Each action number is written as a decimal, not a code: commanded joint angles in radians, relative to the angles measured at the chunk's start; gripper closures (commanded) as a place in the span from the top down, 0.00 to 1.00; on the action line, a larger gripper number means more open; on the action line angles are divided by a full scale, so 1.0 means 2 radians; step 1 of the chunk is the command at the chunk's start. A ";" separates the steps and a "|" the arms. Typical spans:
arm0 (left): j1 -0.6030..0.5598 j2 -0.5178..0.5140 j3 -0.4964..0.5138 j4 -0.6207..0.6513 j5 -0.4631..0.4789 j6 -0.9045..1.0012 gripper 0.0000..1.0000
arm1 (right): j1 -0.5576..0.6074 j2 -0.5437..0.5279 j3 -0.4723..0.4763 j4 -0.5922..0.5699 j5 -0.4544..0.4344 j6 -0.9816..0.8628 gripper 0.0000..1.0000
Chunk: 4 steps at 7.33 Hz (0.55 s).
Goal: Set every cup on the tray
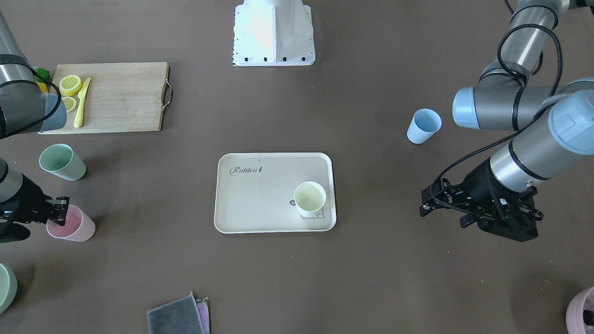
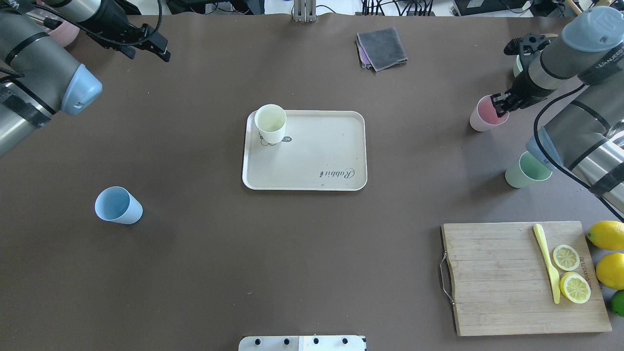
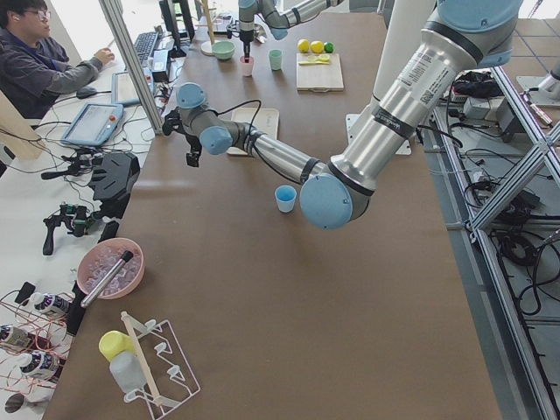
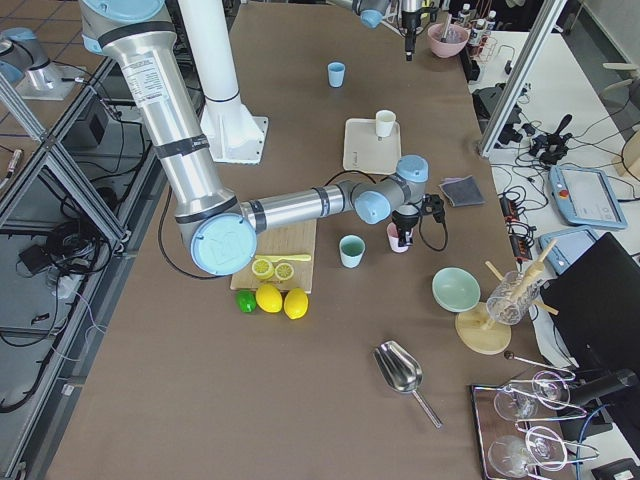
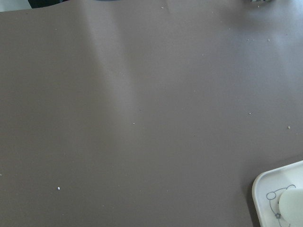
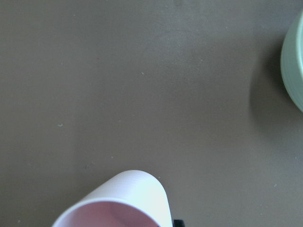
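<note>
Pink cup (image 6: pixel 118 203) near desk's right edge: probably light, stiff, smooth, tippy; pinch wall at rim. Right gripper (image 2: pixel 499 104) at rim, clamp unclear. Left gripper (image 2: pixel 148 48) apart, empty.

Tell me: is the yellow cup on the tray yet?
Yes. The yellow cup stands upright inside the tray rim, at one corner.

My left arm (image 1: pixel 533 155) reaches far out, bent at the elbow. Its left gripper (image 1: pixel 426 204) hangs up in the air, pointing down, with its two fingers a little apart. My right arm (image 2: pixel 575 122) folds back and tips down. The right gripper (image 2: pixel 500 102) sits low. I cannot tell if its fingers are squeezing.
</note>
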 commanded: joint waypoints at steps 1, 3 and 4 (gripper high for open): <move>-0.001 0.000 0.000 0.000 0.002 0.000 0.98 | -0.001 0.037 0.004 -0.005 0.004 0.057 0.00; -0.001 0.001 0.000 0.000 0.002 0.000 0.98 | -0.040 0.090 0.004 -0.012 0.003 0.158 0.00; -0.001 0.001 0.000 0.000 0.002 0.000 0.98 | -0.072 0.119 0.003 -0.012 -0.006 0.226 0.00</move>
